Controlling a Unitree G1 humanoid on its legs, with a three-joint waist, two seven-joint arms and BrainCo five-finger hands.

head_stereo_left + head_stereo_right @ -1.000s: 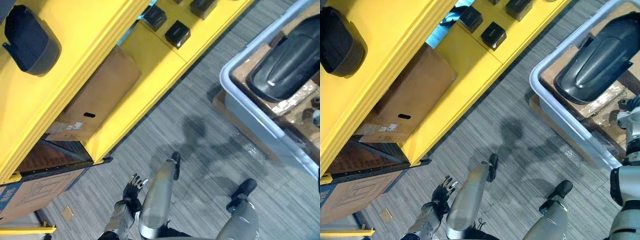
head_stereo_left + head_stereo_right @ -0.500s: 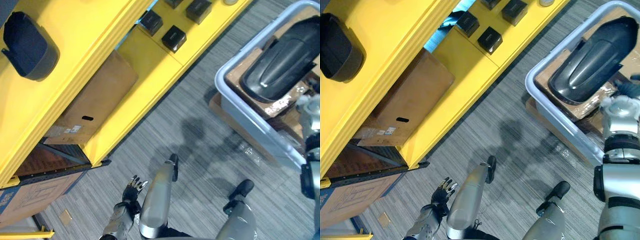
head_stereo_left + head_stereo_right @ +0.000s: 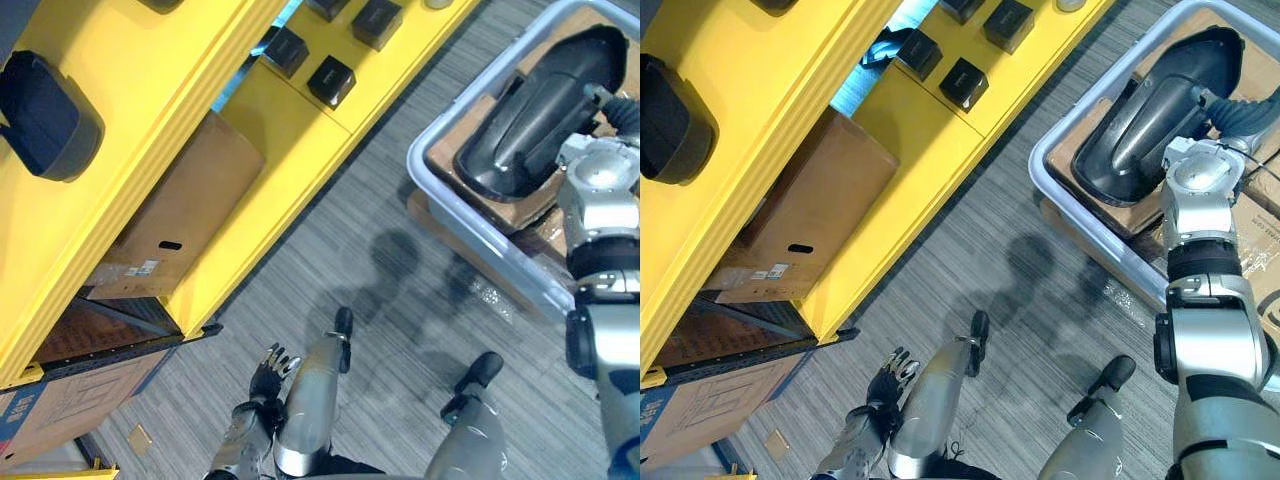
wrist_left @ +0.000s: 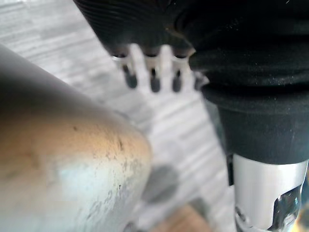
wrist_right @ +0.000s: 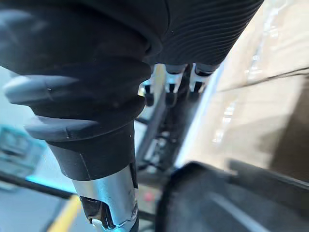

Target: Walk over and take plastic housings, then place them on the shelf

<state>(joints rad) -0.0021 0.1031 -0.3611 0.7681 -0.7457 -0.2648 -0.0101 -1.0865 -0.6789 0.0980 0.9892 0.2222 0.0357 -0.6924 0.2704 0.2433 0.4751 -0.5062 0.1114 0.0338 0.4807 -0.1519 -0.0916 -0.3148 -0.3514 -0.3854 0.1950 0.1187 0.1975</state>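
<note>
Housing [image 3: 530, 110]: black, in grey bin [image 3: 480, 235], upper right.
Right hand [image 5: 168, 89]: fingers straight, empty, near housing.
Left hand [image 3: 268, 370]: relaxed, empty, lower left.
Risk: smooth curved shell slipping from grasp; bin rim snagging lift.

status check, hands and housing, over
Left hand open, low at the side. Right hand open, at the black housing in the grey bin, no grip yet. A second housing sits on the yellow shelf.
</note>
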